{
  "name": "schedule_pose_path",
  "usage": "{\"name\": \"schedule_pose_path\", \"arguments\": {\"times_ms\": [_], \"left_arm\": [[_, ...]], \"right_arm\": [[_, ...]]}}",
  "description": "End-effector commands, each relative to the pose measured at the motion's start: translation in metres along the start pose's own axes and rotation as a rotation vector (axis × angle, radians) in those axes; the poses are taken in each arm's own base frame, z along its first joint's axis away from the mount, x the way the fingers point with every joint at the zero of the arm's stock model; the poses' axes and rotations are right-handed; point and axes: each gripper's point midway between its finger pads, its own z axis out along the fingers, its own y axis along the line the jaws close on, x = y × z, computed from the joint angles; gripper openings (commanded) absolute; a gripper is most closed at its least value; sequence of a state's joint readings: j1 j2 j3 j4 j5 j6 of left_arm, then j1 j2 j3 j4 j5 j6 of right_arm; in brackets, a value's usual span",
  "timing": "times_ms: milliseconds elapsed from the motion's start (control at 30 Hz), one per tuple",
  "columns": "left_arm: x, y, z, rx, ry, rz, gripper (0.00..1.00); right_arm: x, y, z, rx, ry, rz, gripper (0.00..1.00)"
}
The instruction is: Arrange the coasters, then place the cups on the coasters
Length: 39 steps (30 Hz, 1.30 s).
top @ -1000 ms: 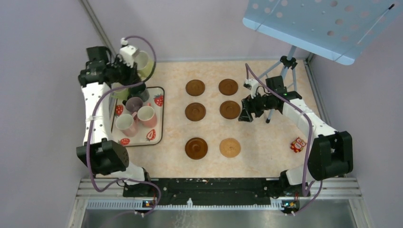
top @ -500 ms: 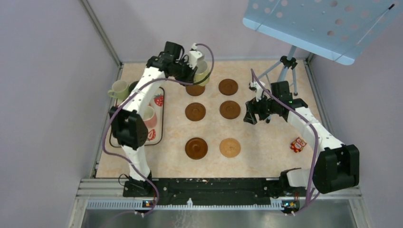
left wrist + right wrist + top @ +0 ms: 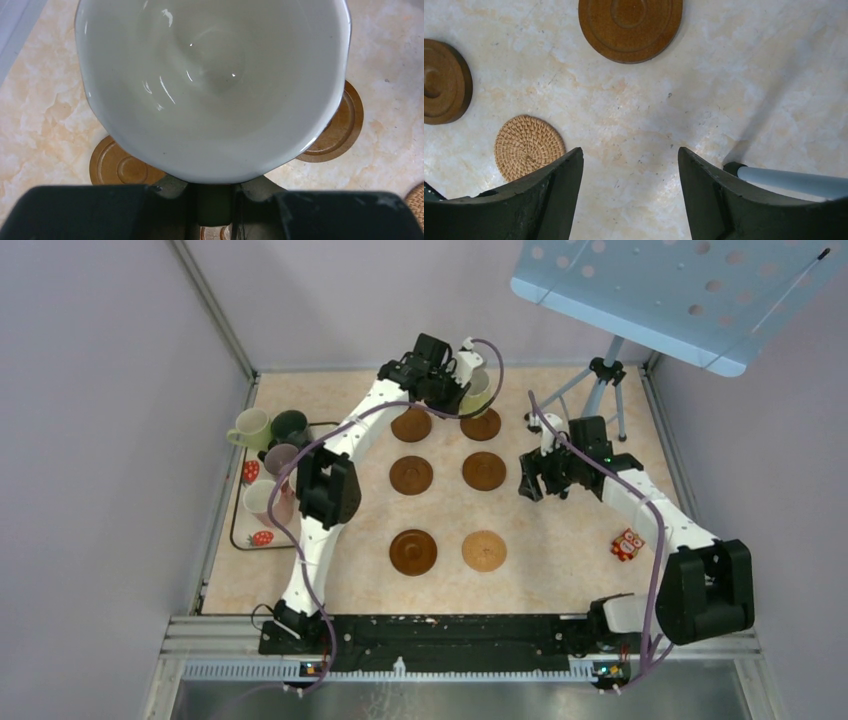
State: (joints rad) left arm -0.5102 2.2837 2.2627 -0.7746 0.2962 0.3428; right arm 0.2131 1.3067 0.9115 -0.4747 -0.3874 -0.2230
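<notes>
Light green cup (image 3: 210, 85): rigid, slick-glazed, likely chippable; left gripper (image 3: 214, 202) clamps its near side; right gripper (image 3: 629, 157) parted, empty.

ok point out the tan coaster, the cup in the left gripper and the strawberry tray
tan coaster (image 3: 484, 551), top view, its centre
cup (image 3: 210, 75), left wrist view, its pale inside
strawberry tray (image 3: 262, 538), top view, its near-left corner
</notes>
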Motion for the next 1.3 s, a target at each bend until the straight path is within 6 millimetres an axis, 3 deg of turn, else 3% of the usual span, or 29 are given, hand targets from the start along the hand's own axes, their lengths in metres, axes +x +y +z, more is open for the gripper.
{"name": "schedule_pose_path", "arguments": {"times_ms": [0, 200, 567, 1267], "left_arm": [[-0.063, 0.023, -0.022, -0.086, -0.214, 0.014, 0.0], [-0.061, 0.032, -0.03, -0.11, -0.222, -0.01, 0.0], [-0.052, 0.037, -0.048, -0.113, -0.226, -0.038, 0.0], [-0.043, 0.037, -0.052, -0.094, -0.228, -0.057, 0.0]], "right_arm": [[-0.023, -0.01, 0.013, 0.015, -0.067, 0.048, 0.67], [-0.069, -0.019, 0.041, 0.023, -0.121, 0.109, 0.62], [-0.089, -0.015, 0.103, 0.012, -0.087, 0.09, 0.63], [-0.06, -0.017, 0.152, 0.054, 0.016, 0.05, 0.61]]}}
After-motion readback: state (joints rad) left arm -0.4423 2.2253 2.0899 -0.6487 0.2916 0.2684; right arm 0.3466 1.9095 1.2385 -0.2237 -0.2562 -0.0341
